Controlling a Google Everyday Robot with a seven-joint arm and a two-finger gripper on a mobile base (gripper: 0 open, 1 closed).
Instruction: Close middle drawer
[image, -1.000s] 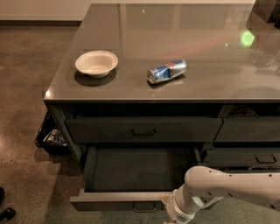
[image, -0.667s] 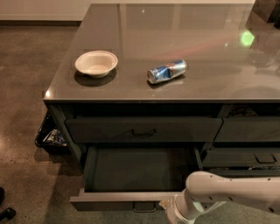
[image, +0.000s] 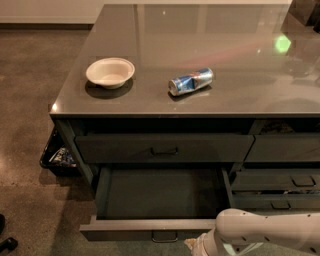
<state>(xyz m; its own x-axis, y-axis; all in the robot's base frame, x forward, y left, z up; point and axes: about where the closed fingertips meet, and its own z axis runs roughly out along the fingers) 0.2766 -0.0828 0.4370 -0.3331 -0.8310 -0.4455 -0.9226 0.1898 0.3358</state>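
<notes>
The middle drawer (image: 160, 192) is pulled far out under the counter. It is wide and dark grey, its deep box shows nothing inside, and its front (image: 120, 231) carries a small bar handle (image: 165, 236) at the bottom of the view. My white arm (image: 265, 232) comes in from the lower right. My gripper (image: 196, 247) is at the bottom edge, just right of the handle and close to the drawer front. Most of it is cut off by the frame.
The top drawer (image: 162, 148) above is shut. Narrower drawers (image: 280, 187) sit to the right. On the counter (image: 240, 55) stand a white bowl (image: 110, 72) and a lying blue can (image: 190, 81). A dark bin (image: 59, 156) sits on the floor at left.
My arm has sunk lower, so the gripper is now nearer the bottom edge of the view. The drawer stands open as before.
</notes>
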